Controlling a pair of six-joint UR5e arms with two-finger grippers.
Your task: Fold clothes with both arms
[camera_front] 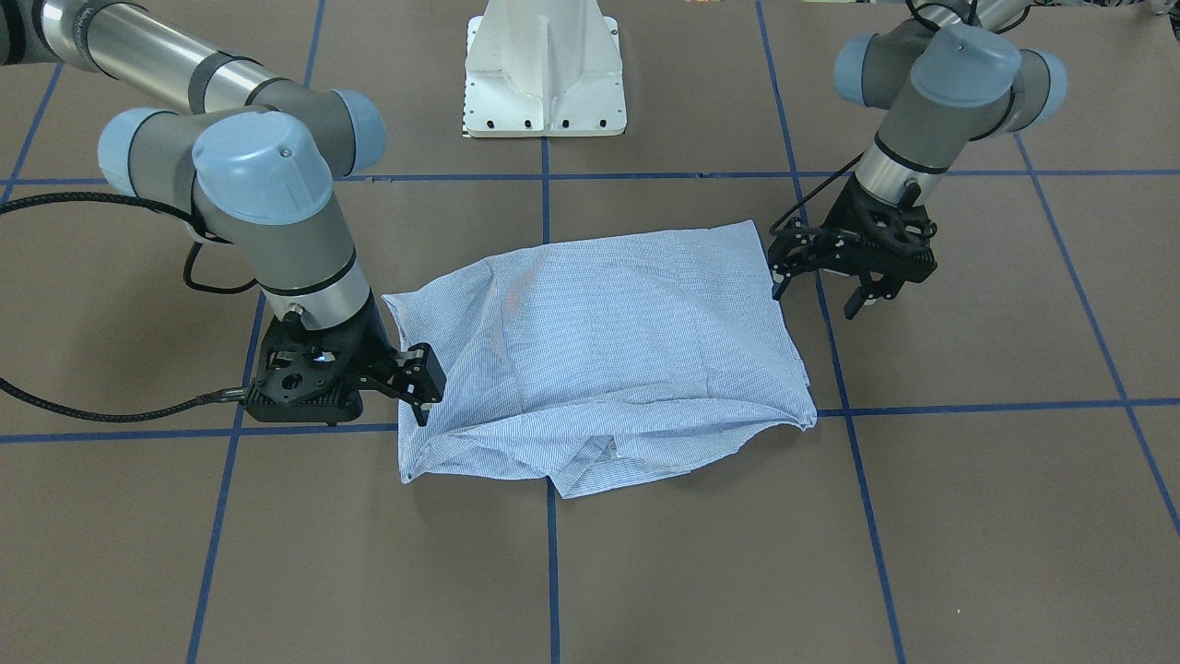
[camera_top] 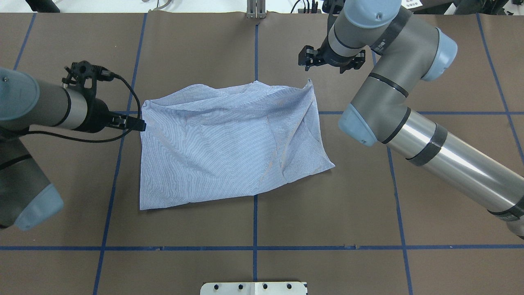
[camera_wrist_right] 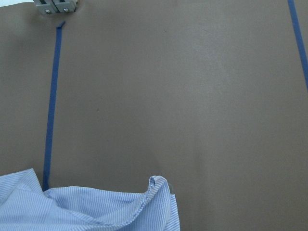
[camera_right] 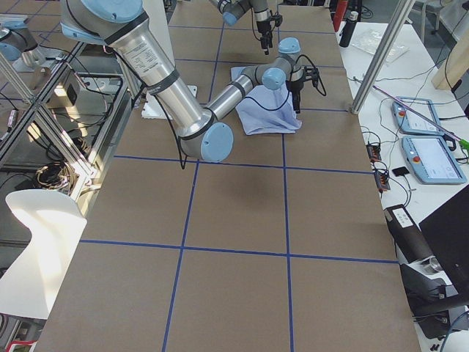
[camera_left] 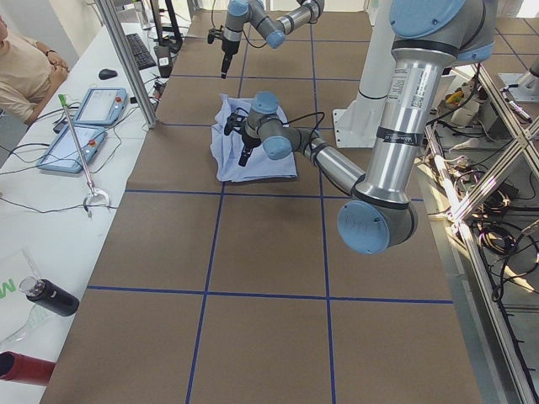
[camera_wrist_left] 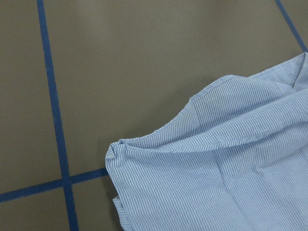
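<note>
Item: shirt [camera_top: 229,143], folded bundle, laid mid-table [camera_top: 327,213], long axis left–right between both claws. Left gripper [camera_front: 813,304]: spread wide, held just off left edge. Right gripper [camera_front: 422,395]: nearer, set against far right corner; jaws wide open.

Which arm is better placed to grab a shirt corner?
Likely left: its open claw hangs beside the shirt, a corner well inside its wrist view; the right's wrist view shows cloth only at the bottom.
</note>
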